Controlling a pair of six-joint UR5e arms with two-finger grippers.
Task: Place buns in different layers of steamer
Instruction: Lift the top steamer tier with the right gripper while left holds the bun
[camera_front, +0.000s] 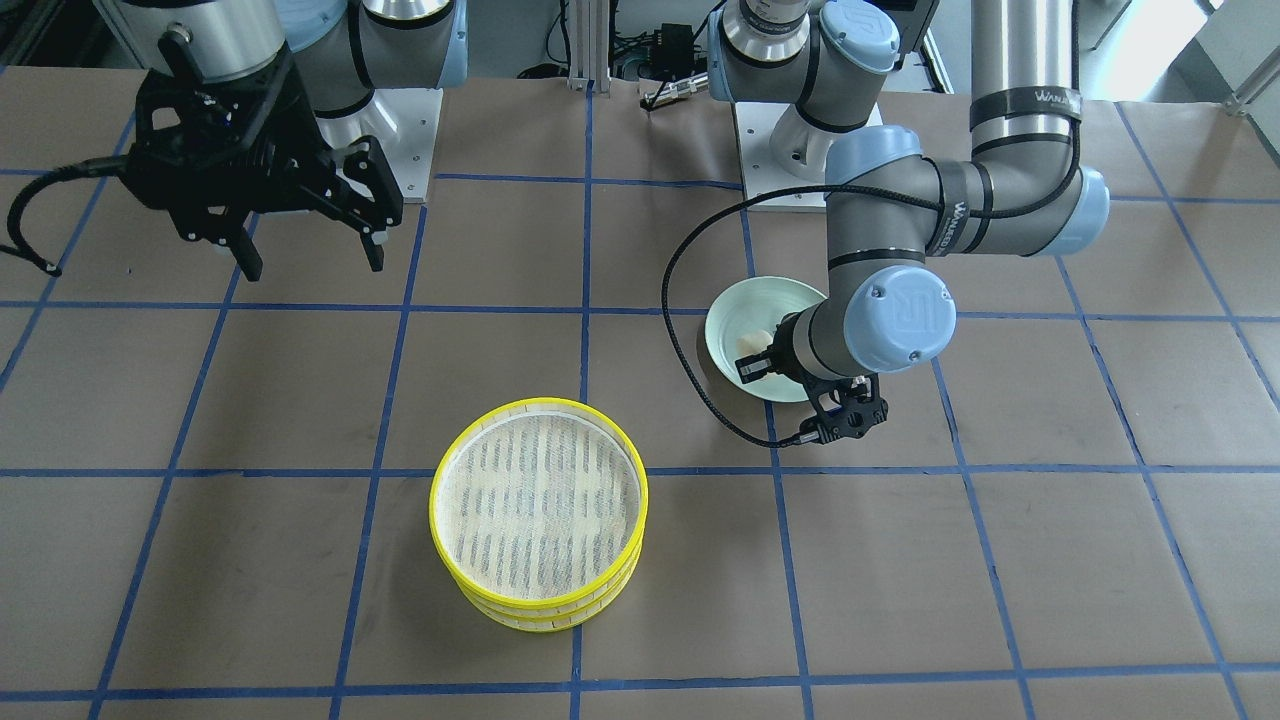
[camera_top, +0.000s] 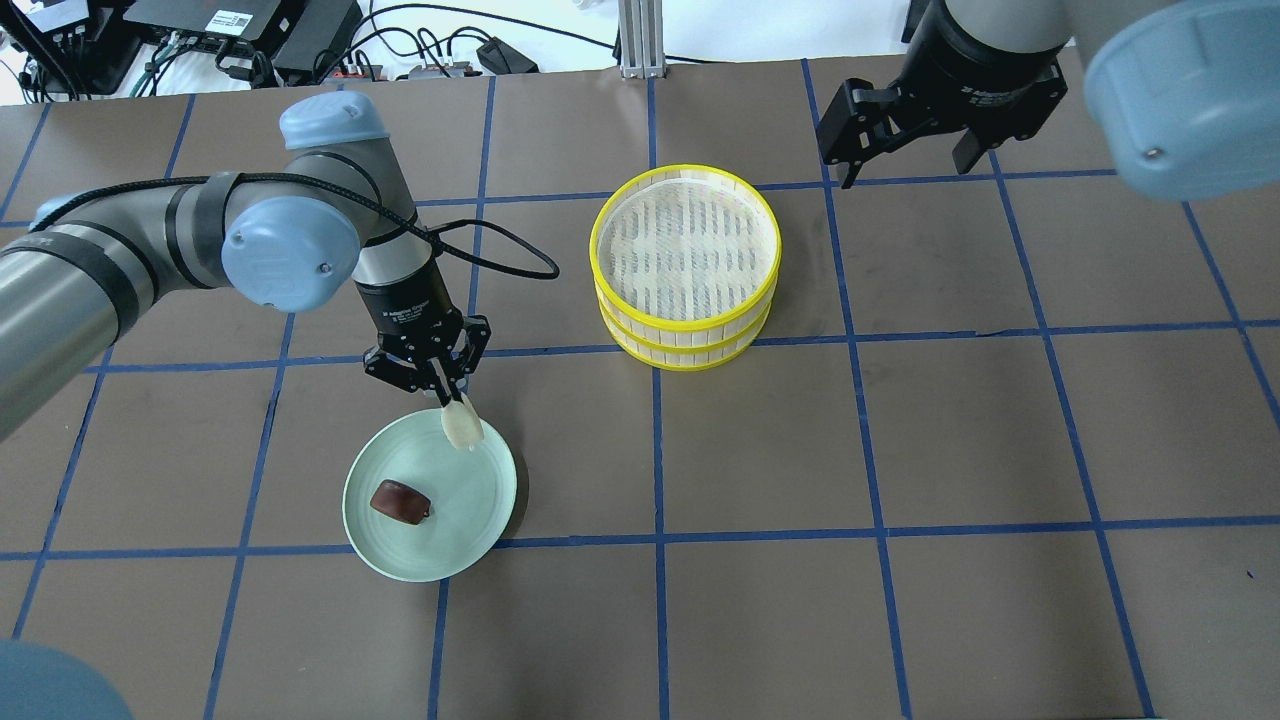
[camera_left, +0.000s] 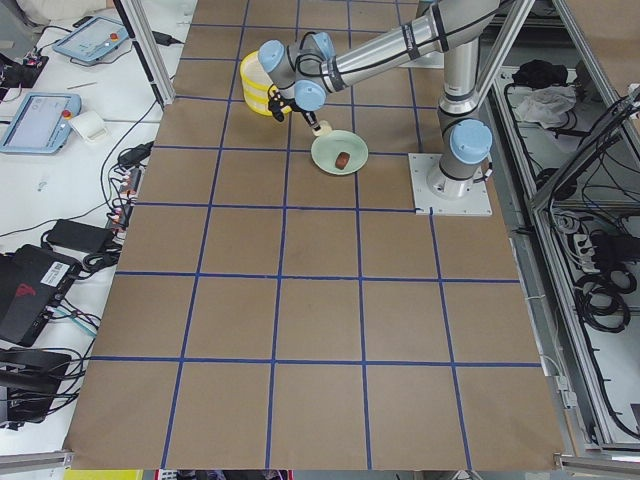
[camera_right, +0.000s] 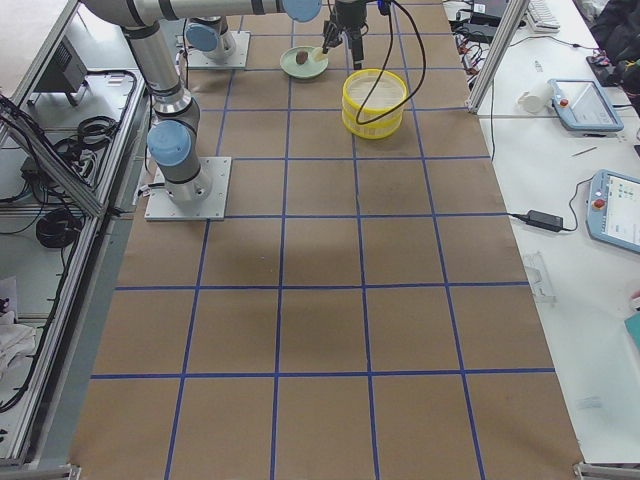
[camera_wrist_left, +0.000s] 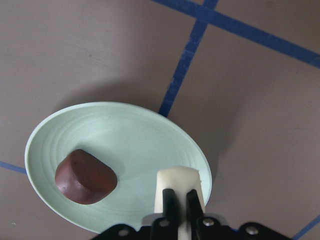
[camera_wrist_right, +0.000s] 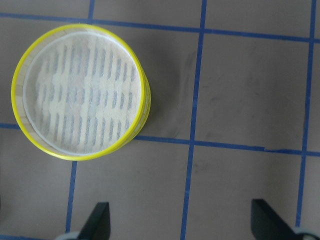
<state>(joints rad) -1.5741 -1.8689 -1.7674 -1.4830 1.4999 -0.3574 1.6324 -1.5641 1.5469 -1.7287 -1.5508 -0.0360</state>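
My left gripper (camera_top: 452, 402) is shut on the cream-white bun (camera_top: 462, 425) and holds it just above the far rim of the pale green plate (camera_top: 470, 500); the wrist view shows the bun (camera_wrist_left: 178, 187) pinched between the fingers. The dark reddish-brown bun (camera_top: 400, 501) lies on the plate, also in the left wrist view (camera_wrist_left: 85, 176). The two steamer layers (camera_top: 686, 268) stand stacked, the top one empty, right of the plate; they also show in the front view (camera_front: 540, 512) and the right wrist view (camera_wrist_right: 80, 100). My right gripper (camera_front: 310, 235) is open and empty, high above the table.
The table is brown paper with a blue tape grid. The left arm's black cable (camera_top: 500, 250) loops over the table between the plate and the steamer. Arm bases (camera_front: 800, 150) stand at the table's robot side.
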